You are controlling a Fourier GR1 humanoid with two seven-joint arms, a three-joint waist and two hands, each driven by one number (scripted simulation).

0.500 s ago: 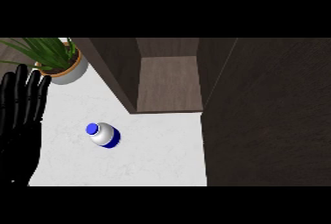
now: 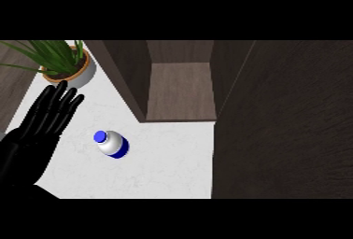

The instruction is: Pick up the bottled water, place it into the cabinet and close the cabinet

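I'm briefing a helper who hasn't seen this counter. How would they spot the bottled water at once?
Start at the open cabinet at the back of the white counter. Just in front of it and to the left stands the bottled water, right of the robot hand. Its blue cap and band are the only blue there.

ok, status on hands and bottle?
Left hand open, beside white blue-capped water bottle, not touching. Right hand not in view. Dark wooden cabinet open, path clear.
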